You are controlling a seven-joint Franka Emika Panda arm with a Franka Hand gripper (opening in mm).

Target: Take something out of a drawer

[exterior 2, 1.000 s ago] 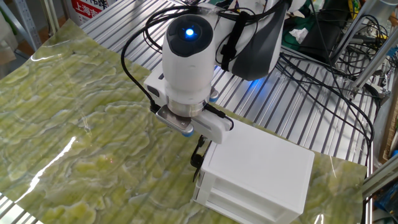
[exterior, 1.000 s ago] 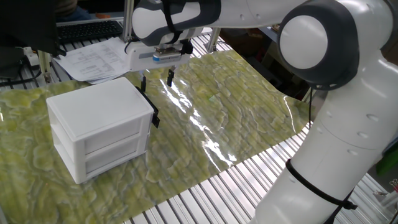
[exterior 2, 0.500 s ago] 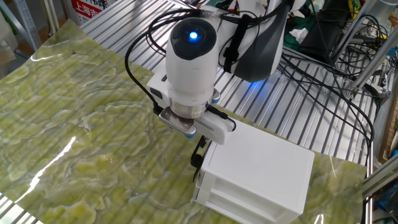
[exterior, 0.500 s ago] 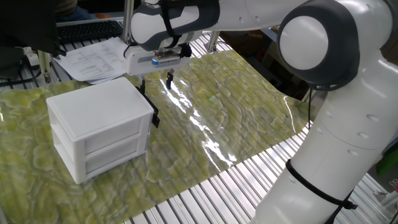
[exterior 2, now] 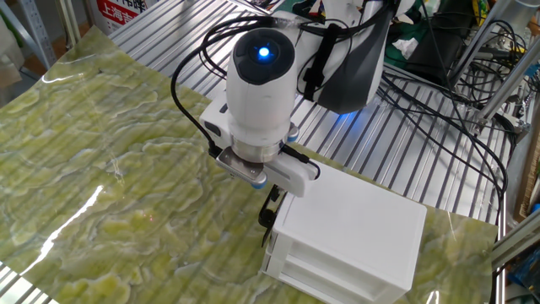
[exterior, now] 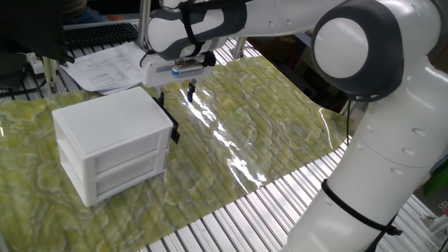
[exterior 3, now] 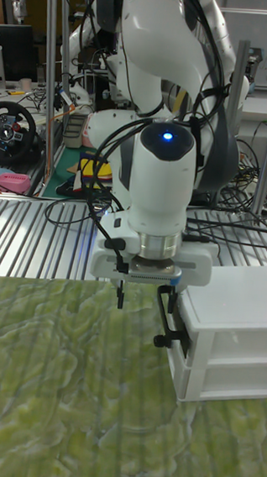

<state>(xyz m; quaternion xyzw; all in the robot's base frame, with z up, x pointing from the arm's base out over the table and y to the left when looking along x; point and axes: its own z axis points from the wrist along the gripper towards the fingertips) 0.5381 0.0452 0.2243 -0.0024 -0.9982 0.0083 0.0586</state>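
Observation:
The white two-drawer box [exterior: 105, 122] stands on the green mat, and both drawers look shut. On the box's front, the upper drawer carries a black handle [exterior: 173, 131], also seen in the tall view as handle [exterior 3: 170, 340]. My gripper [exterior: 176, 92] hangs open astride that handle, fingers pointing down with its bar between them. In the tall view the gripper [exterior 3: 141, 300] has the finger on the picture's right close to the box front. In the other fixed view the hand hides most of the fingers. The something is hidden from view.
A glossy green patterned mat [exterior: 252, 133] covers the slatted metal table [exterior: 231, 224]. Papers [exterior: 105, 66] and a keyboard [exterior: 98, 33] lie behind the box. Cables [exterior 2: 439, 93] run over the slats beyond it. The big white arm [exterior: 378, 140] fills the right side.
The gripper has shifted slightly down and toward the box. Its fingers stay spread, and the box and its drawers have not moved.

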